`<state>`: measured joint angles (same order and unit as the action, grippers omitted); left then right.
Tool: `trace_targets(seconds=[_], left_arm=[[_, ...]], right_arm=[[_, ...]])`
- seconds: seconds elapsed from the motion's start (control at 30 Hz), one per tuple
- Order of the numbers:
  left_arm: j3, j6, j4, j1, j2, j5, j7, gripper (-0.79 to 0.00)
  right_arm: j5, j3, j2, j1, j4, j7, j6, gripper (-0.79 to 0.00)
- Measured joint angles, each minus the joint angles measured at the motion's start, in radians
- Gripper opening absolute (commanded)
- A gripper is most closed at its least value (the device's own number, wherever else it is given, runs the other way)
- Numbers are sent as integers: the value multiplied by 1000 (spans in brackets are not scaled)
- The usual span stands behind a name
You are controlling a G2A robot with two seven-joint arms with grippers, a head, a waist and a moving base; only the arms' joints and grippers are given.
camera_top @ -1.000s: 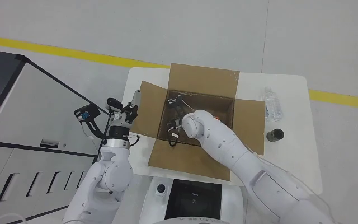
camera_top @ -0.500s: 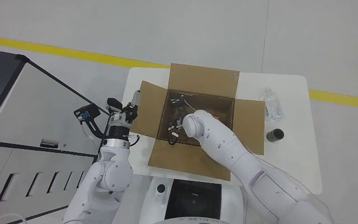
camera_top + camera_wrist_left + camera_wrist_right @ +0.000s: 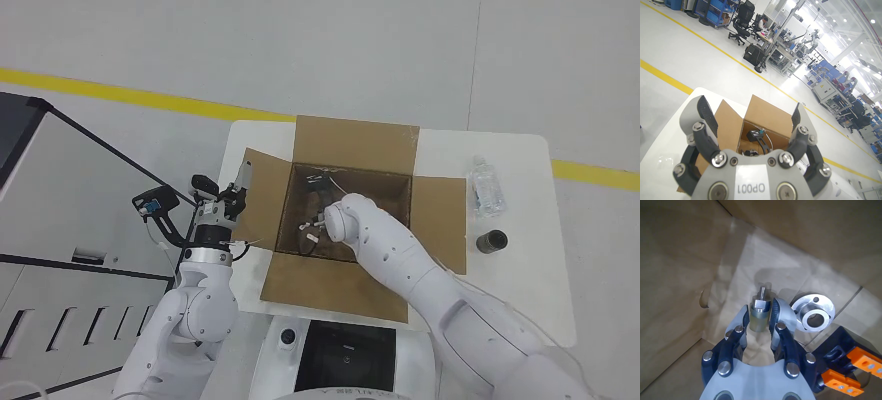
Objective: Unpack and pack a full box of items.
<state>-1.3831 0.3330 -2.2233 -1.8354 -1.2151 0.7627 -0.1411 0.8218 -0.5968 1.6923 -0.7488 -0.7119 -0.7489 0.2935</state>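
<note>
Deep inside the cardboard box (image 3: 355, 145), where the right arm is lowered, the right jaws are closing around a threaded metal cylinder (image 3: 758, 313), just beside a metal flange (image 3: 814, 314). The left jaws are spread wide with nothing between them, held over the desk (image 3: 520, 200) beside the box's flap.

- The right arm (image 3: 400, 255) hides much of the inside of the box (image 3: 355, 140); the dark items (image 3: 318, 183) left of it are too small to tell.
- The black-and-orange part (image 3: 846, 364) is cut off at the picture's edge.
</note>
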Motion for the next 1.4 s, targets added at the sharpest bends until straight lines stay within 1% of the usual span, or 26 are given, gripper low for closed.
trace_targets(seconds=[0.33, 0.5, 0.7, 0.9, 1.0, 1.1, 1.2, 1.23, 1.3, 1.33, 1.4], left_arm=[[0, 0, 0, 0, 0, 0, 0, 0], [0, 0, 0, 0, 0, 0, 0, 0], [0, 0, 0, 0, 0, 0, 0, 0], [0, 0, 0, 0, 0, 0, 0, 0], [0, 0, 0, 0, 0, 0, 0, 0], [0, 0, 0, 0, 0, 0, 0, 0], [0, 0, 0, 0, 0, 0, 0, 0], [0, 0, 0, 0, 0, 0, 0, 0], [0, 0, 0, 0, 0, 0, 0, 0], [0, 0, 0, 0, 0, 0, 0, 0], [0, 0, 0, 0, 0, 0, 0, 0]], right_arm=[[19, -6, 13, 5, 16, -7, 12, -785], [28, -20, 12, 1, 6, 0, 11, -785], [60, -53, -10, -32, -62, 21, 1, -785], [122, -104, -53, -99, -188, -3, -3, -785], [182, -140, -83, -158, -299, -11, 24, -785], [270, -197, -123, -257, -473, -8, 59, -785], [381, -275, -172, -393, -698, -19, 51, -785], [423, -311, -190, -453, -792, -20, 36, -785], [477, -360, -213, -550, -925, -6, 19, -785], [507, -387, -227, -616, -1006, 7, 0, -785], [538, -430, -244, -711, -1116, 32, -31, -785]])
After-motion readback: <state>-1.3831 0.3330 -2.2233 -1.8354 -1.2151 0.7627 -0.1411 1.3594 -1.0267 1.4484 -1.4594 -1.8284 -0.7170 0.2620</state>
